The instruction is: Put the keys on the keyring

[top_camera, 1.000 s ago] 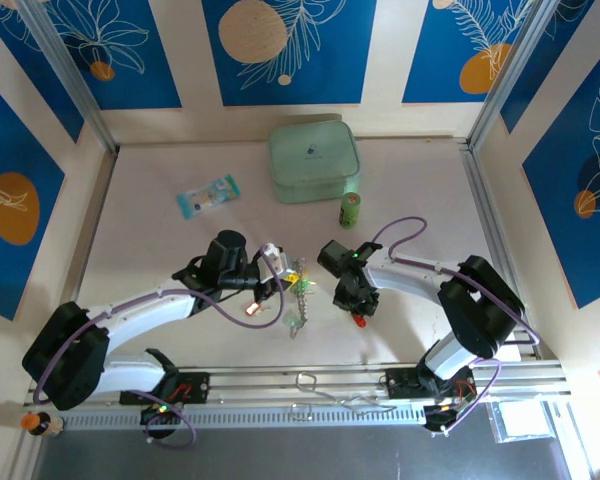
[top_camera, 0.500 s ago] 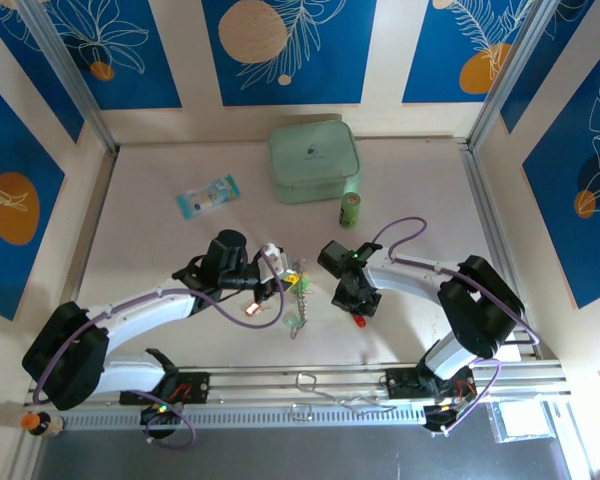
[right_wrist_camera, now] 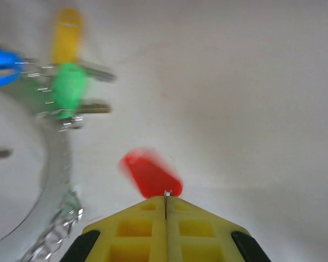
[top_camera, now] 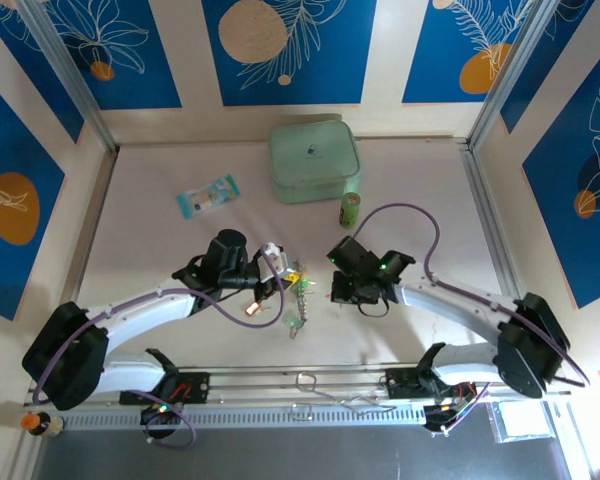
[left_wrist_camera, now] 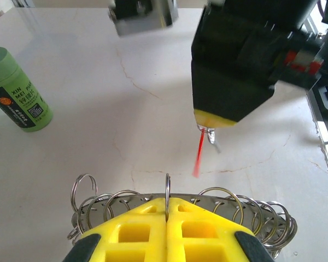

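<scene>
The left tool (left_wrist_camera: 167,201) is clamped shut on the keyring (left_wrist_camera: 93,207), with one thin wire loop pinched between its yellow fingers (left_wrist_camera: 136,229). The right tool (right_wrist_camera: 165,199) is closed too, gripping the red key (right_wrist_camera: 150,174) by one end.

From the left wrist you see what the other views miss. A row of small wire loops runs along the ring. The right tool faces it, with the red key dangling below, clear of the table (left_wrist_camera: 98,82).

The right wrist view is blurred but gives the colours. There is one yellow key (right_wrist_camera: 68,33), one green key (right_wrist_camera: 68,87) and one blue key (right_wrist_camera: 0,68), bunched together on the ring's band. With the held red one and another red one at the left edge, I count five keys.

From overhead, the two tools sit close together mid-table with the ring and keys between them. Behind them are one mint-green case (top_camera: 314,160), one green bottle (top_camera: 351,209) standing upright just beside the case's near right corner, and one small packet (top_camera: 207,196) well off to the left.
</scene>
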Robot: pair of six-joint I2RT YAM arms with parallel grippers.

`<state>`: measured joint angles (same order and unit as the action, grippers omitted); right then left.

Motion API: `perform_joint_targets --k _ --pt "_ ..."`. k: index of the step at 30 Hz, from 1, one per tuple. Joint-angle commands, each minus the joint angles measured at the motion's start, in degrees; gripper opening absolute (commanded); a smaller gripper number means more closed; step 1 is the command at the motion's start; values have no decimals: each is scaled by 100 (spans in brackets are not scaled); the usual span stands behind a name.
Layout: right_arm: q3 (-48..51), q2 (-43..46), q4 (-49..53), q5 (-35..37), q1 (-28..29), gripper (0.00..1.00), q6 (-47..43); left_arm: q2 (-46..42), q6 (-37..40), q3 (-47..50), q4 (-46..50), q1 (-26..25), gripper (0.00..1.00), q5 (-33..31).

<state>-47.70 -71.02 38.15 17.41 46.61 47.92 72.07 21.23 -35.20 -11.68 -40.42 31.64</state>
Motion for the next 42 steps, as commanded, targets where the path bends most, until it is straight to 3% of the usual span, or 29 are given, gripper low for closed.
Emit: perform_joint_targets --k 1,6,14,25,35,42 --pt "55 338 -720 -452 -135 0 -1769 -90 -146 -31 -308 -50 0 30" --pt "182 713 -1399 -1585 -475 0 -2910 104 -425 -149 -283 -53 0 241" --pt "142 781 -1480 -2475 -629 0 -3573 316 -598 -303 -181 -51 0 375" --pt "-59 524 -1461 -2799 -540 0 -4073 316 -491 -305 -115 -53 0 405" --pt "-314 405 -1222 -3135 -560 0 -5341 248 -182 -286 -12 -53 0 580" --pt "-606 157 -846 -3317 -662 0 -5392 151 10 -261 70 -54 0 555"
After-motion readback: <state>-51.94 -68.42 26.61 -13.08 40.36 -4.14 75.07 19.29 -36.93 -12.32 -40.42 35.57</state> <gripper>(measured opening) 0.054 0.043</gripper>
